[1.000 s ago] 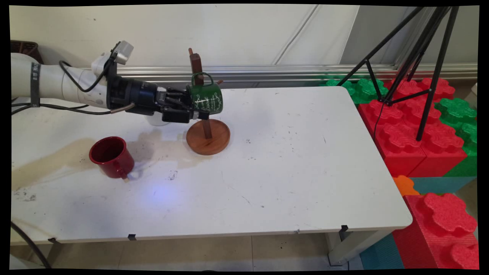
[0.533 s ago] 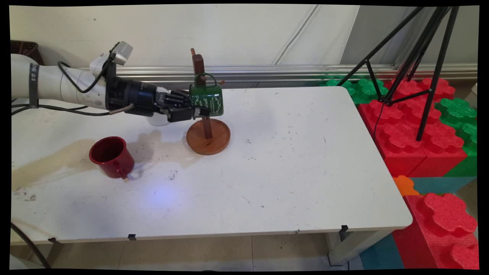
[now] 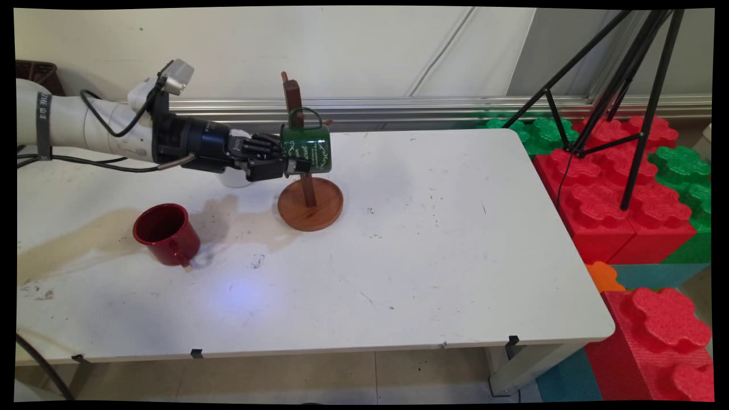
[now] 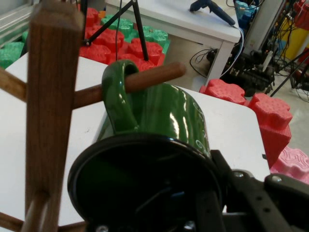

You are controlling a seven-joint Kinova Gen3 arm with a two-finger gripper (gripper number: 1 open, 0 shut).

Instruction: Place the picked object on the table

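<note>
The black two-finger gripper (image 3: 293, 165) grips the glossy green enamel mug (image 3: 307, 148) by its rim (handle looped over the wooden mug tree's (image 3: 302, 142) peg), and a sideways tug could topple that tree onto the white surface (image 3: 433, 239).

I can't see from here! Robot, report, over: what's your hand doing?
Gripper at green mug's rim, fingers unclear. Mug handle hooked over wooden stand's peg. Red mug on table, apart.
</note>
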